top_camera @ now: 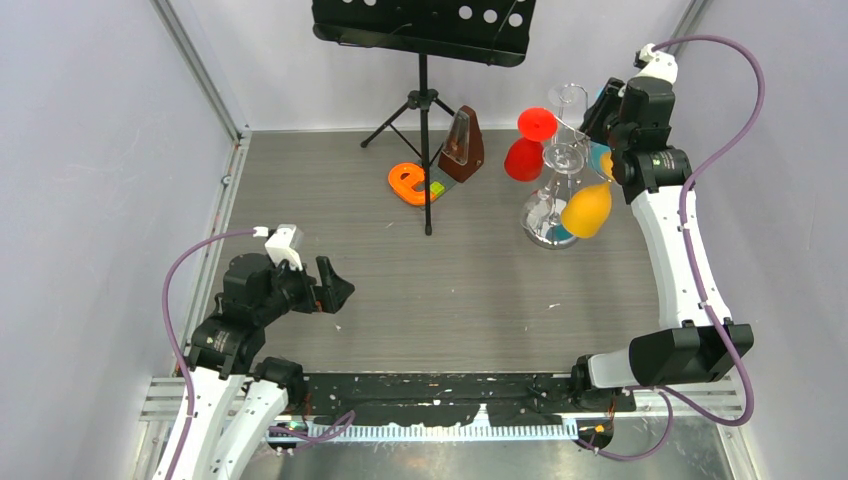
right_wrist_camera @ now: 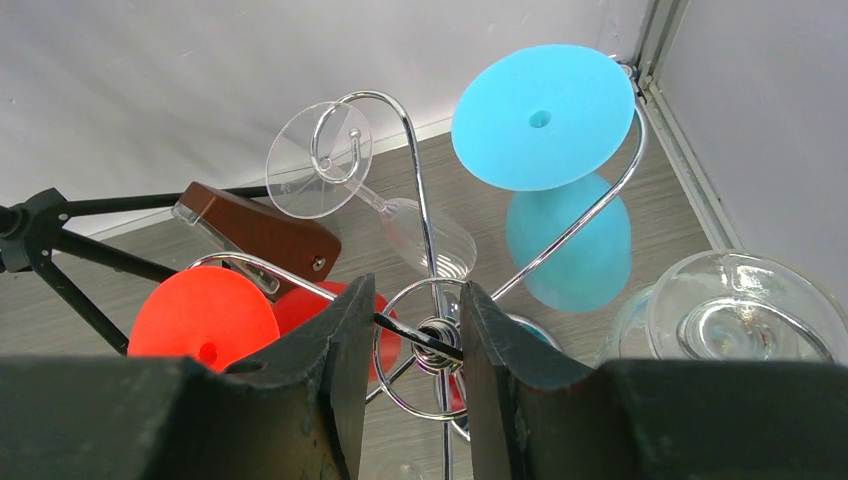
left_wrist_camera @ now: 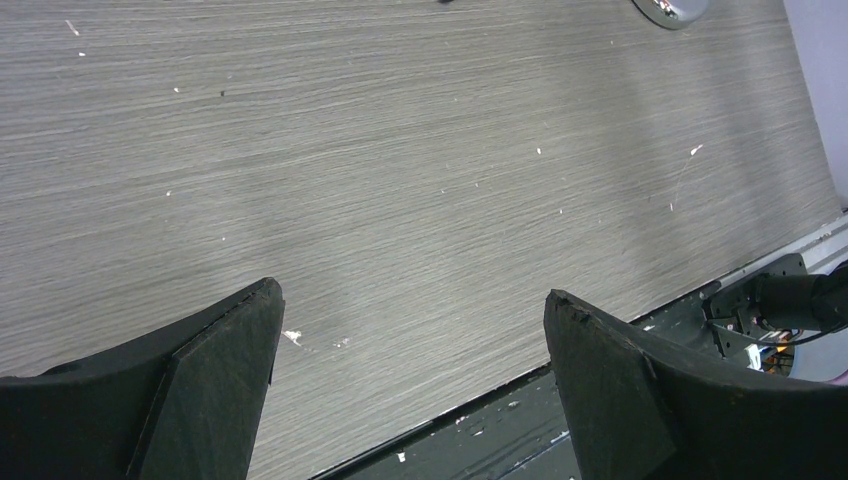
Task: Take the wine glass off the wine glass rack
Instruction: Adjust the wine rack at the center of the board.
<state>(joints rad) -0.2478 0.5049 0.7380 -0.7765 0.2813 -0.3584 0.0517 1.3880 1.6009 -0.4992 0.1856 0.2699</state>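
**Q:** Why is the right gripper (right_wrist_camera: 415,300) poised over the wine glass rack (top_camera: 548,236)?
**A:** Probably to reach a stem. Its fingers stand partly apart, straddling the rack's centre; whether they clamp anything cannot be told. The clear wine glass (right_wrist_camera: 445,250) hangs inverted, its foot hooked in a scroll arm.
**Q:** And the left gripper (left_wrist_camera: 412,300)?
**A:** Fingers spread wide over the table (left_wrist_camera: 400,150), holding nothing.
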